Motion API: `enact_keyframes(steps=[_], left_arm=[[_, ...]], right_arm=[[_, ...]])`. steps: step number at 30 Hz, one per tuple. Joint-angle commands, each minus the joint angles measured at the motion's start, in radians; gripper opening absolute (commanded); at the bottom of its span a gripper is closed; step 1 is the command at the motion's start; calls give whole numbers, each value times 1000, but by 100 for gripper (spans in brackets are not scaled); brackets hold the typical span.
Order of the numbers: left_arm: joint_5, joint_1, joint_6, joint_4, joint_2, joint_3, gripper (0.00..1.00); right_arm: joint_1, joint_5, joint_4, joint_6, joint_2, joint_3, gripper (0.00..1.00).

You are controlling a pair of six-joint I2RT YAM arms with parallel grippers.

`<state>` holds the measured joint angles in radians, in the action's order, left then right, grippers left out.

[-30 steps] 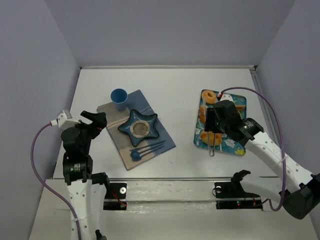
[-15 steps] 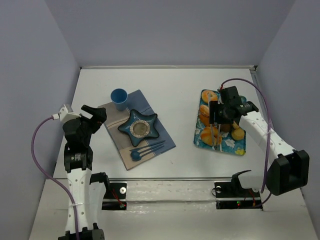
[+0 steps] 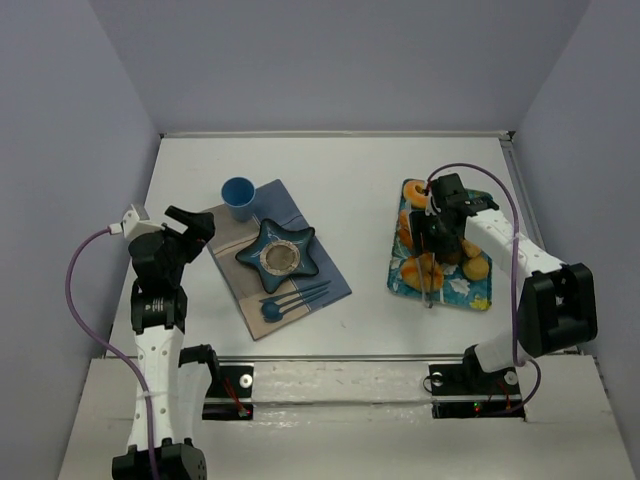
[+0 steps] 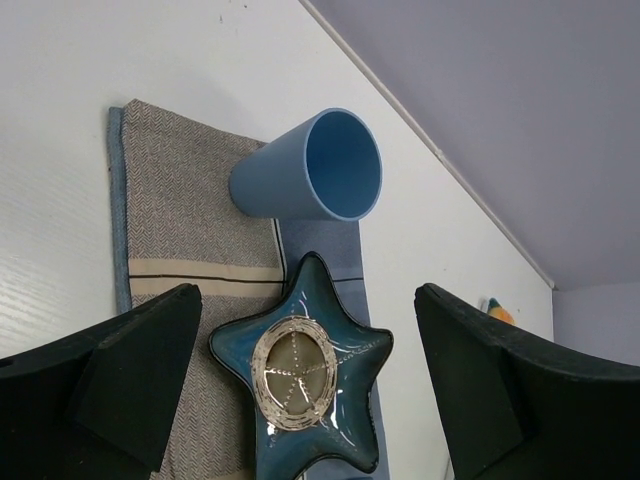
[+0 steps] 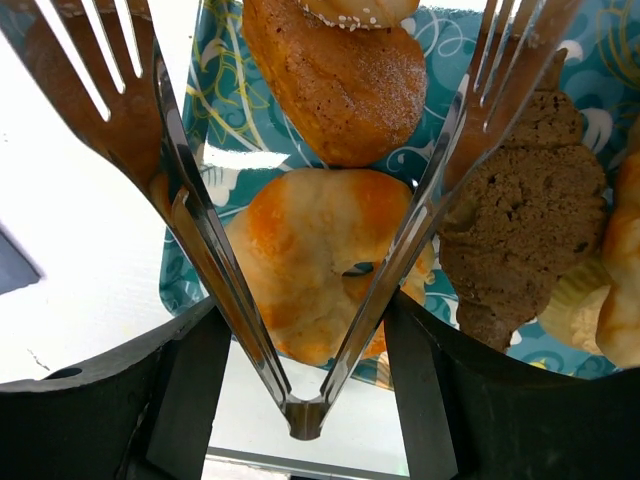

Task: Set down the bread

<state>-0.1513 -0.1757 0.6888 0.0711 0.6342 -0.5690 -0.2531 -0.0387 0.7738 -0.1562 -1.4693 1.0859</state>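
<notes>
My right gripper [image 5: 305,400] is part open around the hinge end of metal serving tongs [image 5: 195,230], held low over the patterned tray [image 3: 475,293]. The tong arms are spread; their forked tips flank the bread [image 5: 340,80], a golden-brown oval roll. A larger twisted orange pastry [image 5: 310,265] lies between the arms, nearer the hinge. In the top view my right gripper [image 3: 432,258] covers much of the tray. My left gripper [image 4: 310,400] is open and empty left of the blue star-shaped dish [image 4: 300,385], which shows empty on the cloth in the top view [image 3: 280,250].
A ring doughnut [image 3: 418,192] sits at the tray's far end, a dark brown pastry [image 5: 530,210] right of the tongs. A blue cup [image 3: 238,197] and blue cutlery [image 3: 290,300] lie on the striped cloth [image 3: 235,275]. Walls close in left, right and behind.
My right arm has lowered over the tray with the tongs still held. The left arm has barely shifted.
</notes>
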Motion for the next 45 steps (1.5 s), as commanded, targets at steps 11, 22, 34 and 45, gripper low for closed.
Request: enact_keyframes(steps=[11,22,34,45], left_arm=[[15,4,0,-63,-19,15,99],[22,2,0,-63,-16,17,99],[29,2,2,-63,-18,17,99],[19,2,2,-63,-11,18,99]], right_arm=[[11,-33,-61,-6,-74,29,68],[11,30,-28,-31,-192,118,70],[11,63,-19,-55,-111,150,37],[2,-104,-2,21,58,215,34]])
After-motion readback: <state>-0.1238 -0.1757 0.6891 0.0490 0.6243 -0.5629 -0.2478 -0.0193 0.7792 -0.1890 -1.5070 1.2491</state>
